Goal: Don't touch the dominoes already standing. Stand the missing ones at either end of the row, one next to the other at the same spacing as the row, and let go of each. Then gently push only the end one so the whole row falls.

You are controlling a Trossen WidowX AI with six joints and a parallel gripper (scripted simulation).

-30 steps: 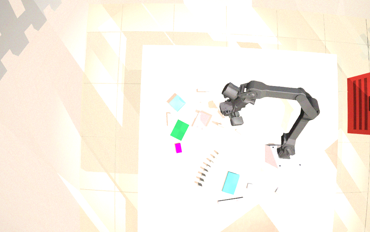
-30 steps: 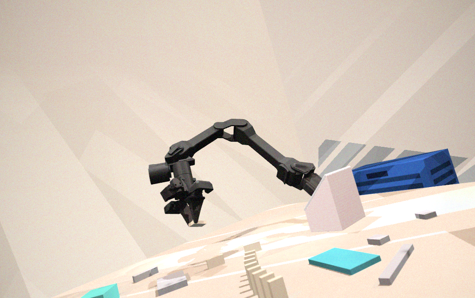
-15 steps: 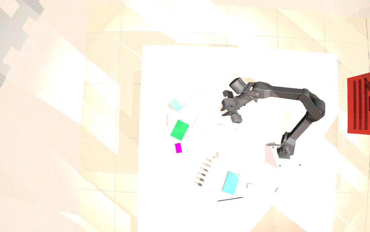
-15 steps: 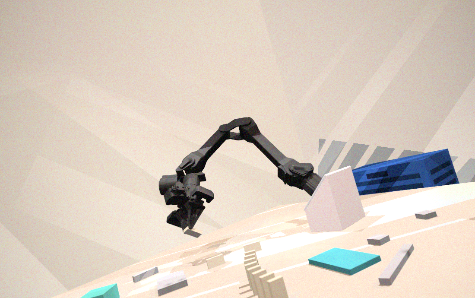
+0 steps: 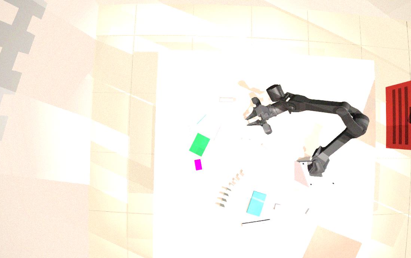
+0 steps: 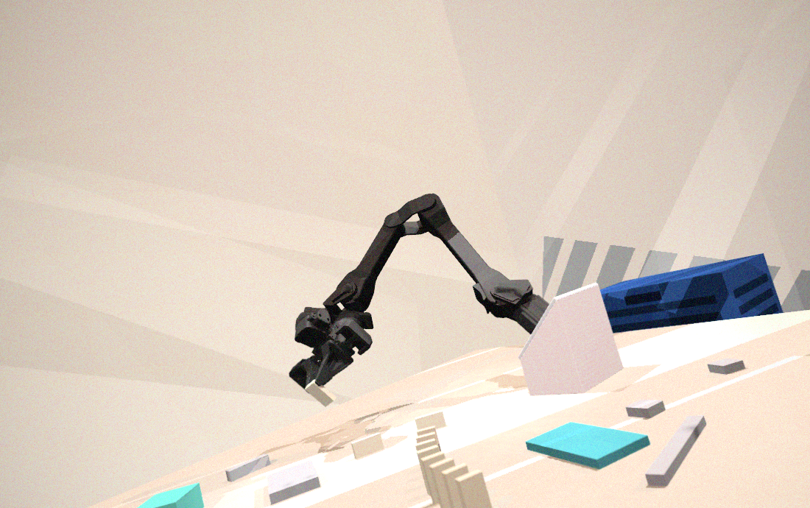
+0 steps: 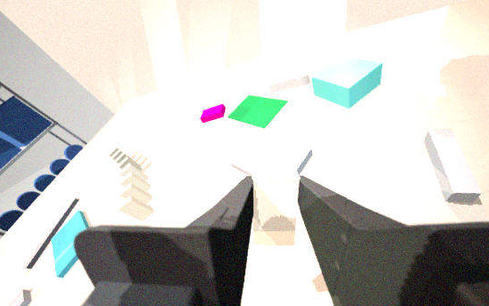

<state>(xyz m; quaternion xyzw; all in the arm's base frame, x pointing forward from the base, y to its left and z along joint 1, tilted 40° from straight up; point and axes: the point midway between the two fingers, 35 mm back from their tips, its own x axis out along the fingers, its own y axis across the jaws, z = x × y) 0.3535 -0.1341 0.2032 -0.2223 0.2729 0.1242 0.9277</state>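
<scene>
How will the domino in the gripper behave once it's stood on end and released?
Likely tippy: the domino between the fingers is a thin slab, so stood on its narrow end it has a small footprint. It looks rigid, with straight edges under the grip. The standing row shows such pieces can balance, but probably only if released squarely.

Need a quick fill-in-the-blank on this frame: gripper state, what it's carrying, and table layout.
1. The gripper is shut on a beige ____.
2. In the exterior view the held piece hangs ____ the table, not resting on it.
3. In the top view the small magenta block lies right beside the flat ____ tile.
4. The row of standing dominoes is ____ by the gripper.

Missing words: domino; above; green; untouched
</scene>
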